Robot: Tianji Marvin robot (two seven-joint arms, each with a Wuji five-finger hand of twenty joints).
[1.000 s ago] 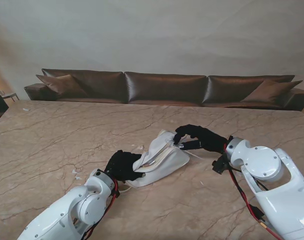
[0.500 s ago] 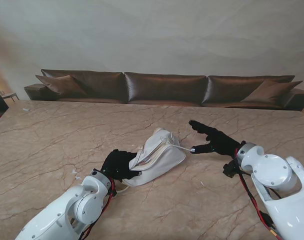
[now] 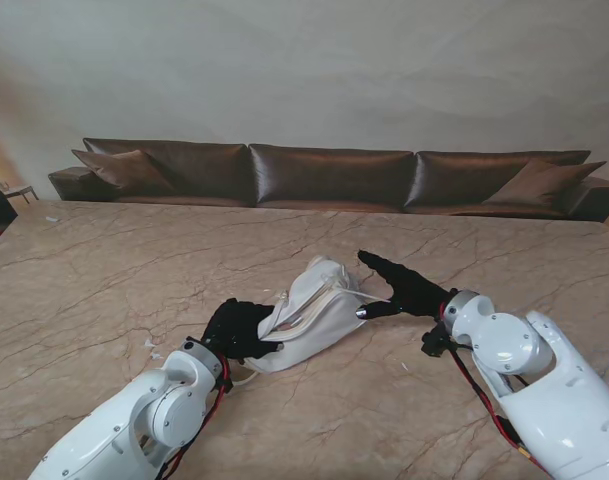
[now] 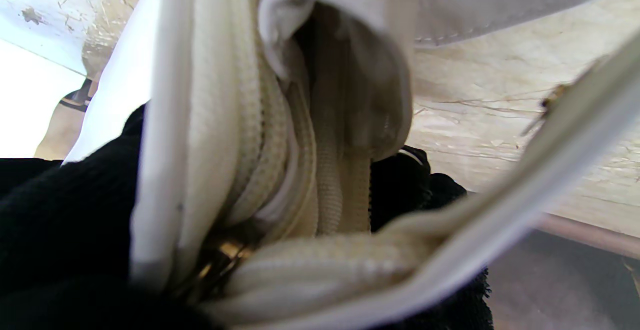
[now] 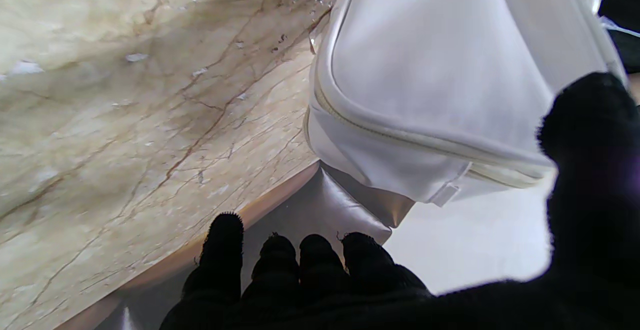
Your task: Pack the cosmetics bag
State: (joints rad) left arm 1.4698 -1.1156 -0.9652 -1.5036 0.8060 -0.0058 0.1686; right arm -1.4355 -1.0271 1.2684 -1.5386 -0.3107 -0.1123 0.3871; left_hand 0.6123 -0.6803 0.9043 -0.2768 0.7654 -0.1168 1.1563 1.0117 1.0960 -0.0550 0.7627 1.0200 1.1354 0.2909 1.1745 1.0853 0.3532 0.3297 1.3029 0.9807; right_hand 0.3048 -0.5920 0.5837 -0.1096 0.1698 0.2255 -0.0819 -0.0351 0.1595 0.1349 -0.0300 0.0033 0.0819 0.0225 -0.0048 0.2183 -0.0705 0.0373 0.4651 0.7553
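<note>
Lying on its side on the marble table (image 3: 104,270), the white cosmetics bag (image 3: 319,310) sits between the two hands.

Its nearer end is pinched in the left hand (image 3: 239,328), whose black fingers (image 4: 65,205) clamp the fabric beside the zipper (image 4: 330,190). The right hand (image 3: 404,290) is spread wide and holds nothing, its thumb tip (image 3: 364,312) just at the bag's far end. Behind the table runs a brown sofa (image 3: 329,175).

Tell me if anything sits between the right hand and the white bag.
Only the bag's thin white cord does. The right hand is open beside the cosmetics bag, with the cord crossing the small gap. The left hand grips the bag's other end.
</note>
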